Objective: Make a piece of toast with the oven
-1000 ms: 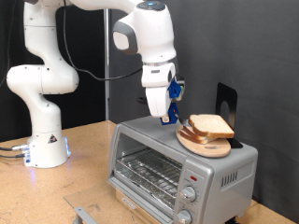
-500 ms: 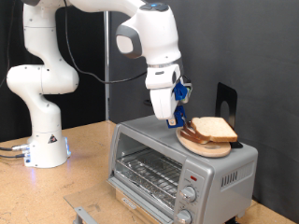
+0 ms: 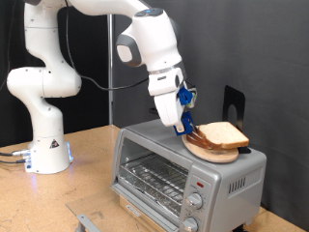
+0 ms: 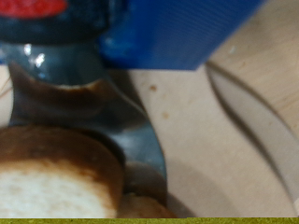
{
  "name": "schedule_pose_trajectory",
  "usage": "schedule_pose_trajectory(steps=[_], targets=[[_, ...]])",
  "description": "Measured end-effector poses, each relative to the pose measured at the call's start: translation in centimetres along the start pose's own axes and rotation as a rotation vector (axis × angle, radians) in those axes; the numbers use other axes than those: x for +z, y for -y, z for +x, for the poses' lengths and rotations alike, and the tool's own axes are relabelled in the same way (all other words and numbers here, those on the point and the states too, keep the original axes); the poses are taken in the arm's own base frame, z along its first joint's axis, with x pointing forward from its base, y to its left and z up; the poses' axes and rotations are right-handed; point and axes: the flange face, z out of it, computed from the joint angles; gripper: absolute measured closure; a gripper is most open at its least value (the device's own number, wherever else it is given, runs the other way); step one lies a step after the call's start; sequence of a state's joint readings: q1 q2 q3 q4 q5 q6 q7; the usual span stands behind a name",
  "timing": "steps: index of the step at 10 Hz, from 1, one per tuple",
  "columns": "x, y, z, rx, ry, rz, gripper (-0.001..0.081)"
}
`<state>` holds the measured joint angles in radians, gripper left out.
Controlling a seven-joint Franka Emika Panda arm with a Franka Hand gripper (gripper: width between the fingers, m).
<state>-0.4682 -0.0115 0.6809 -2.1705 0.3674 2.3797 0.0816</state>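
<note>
On the oven's [image 3: 179, 174] flat top, a round wooden plate [image 3: 214, 155] carries a small stack of bread slices. The top slice, the piece of toast [image 3: 227, 134], is pale with a brown crust. My gripper [image 3: 185, 124], which has blue fingers, hangs tilted at the stack's edge on the exterior view's left, touching or nearly touching the toast. The wrist view is blurred. It shows a metal spatula [image 4: 126, 131] right beside a browned bread crust [image 4: 51, 177], with pale wood [image 4: 248, 103] behind.
The oven stands on a wooden table [image 3: 82, 164], with two knobs [image 3: 194, 203] at its front right and a wire rack inside, its glass door folded down open. A black upright piece [image 3: 233, 103] stands behind the plate. The arm's white base [image 3: 43, 150] is at the exterior view's left.
The gripper has moved towards the exterior view's right and slightly down, tilting to reach the bread stack's edge. The top slice has shifted a little to the right.
</note>
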Motion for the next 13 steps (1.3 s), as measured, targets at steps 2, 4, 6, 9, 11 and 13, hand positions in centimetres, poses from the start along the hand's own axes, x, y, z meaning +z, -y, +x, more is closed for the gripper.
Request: schedule_pose_trajectory(steps=[2,4,6,9,11,13], targets=[[-0.2,-0.1,-0.8,-0.020,-0.006,-0.017,0.0357],[-0.5,-0.1,-1.5,-0.041,-0.024,-0.018,0.0357],[-0.8,-0.1,-2.4,-0.062,-0.033,-0.012,0.0357],[-1.2,0.2,-4.0,-0.083,-0.042,-0.011,0.0357],[-1.6,0.4,-4.9,-0.082,-0.050,-0.016,0.0357],[-1.8,0.5,-5.3,-0.077,-0.055,-0.019,0.0357]])
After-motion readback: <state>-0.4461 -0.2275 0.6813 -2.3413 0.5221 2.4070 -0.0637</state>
